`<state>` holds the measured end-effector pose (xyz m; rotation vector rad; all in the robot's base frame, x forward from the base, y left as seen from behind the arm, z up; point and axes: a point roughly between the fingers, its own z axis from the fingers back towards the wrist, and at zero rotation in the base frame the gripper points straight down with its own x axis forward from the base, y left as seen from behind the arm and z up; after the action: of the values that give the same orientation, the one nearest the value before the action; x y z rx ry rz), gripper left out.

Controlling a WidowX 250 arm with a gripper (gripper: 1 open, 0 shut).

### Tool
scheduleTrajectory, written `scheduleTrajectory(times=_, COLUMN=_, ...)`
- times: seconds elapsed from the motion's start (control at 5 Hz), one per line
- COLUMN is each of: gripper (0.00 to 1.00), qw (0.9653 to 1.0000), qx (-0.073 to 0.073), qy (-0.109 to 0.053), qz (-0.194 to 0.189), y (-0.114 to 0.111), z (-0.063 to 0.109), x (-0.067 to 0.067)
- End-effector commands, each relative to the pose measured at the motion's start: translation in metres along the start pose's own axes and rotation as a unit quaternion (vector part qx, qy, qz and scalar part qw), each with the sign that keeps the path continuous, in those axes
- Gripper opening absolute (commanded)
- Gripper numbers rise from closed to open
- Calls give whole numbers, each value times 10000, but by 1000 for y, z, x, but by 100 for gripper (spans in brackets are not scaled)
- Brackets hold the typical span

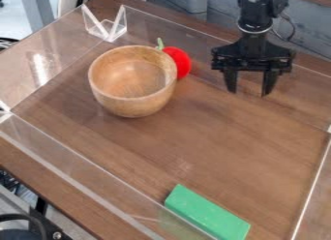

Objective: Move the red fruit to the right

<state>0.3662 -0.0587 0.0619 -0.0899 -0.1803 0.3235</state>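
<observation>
The red fruit (177,61), small with a green stem, lies on the wooden table just behind the right rim of the wooden bowl (131,79), partly hidden by it. My black gripper (251,86) hangs pointing down over the table to the right of the fruit, well apart from it. Its fingers (233,81) are spread and nothing is between them.
A clear plastic wall (77,152) fences the table on all sides. A flat green block (207,212) lies near the front edge. A clear folded stand (105,23) sits at the back left corner.
</observation>
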Motion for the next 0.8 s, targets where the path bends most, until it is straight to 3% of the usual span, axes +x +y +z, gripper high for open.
scheduleTrajectory(times=0.0, gripper=0, qw=9986, qx=-247, qy=-435, qz=-142, y=-16, z=18, x=11)
scheduleTrajectory(times=0.2, gripper=100, qw=9984, qx=-235, qy=-456, qz=-252, y=-22, z=15, x=4)
scheduleTrajectory(times=0.4, gripper=100, qw=9984, qx=-176, qy=-454, qz=-302, y=-32, z=13, x=0)
scheduleTrajectory(times=0.6, gripper=0, qw=9982, qx=-161, qy=-525, qz=-254, y=-40, z=6, x=-2)
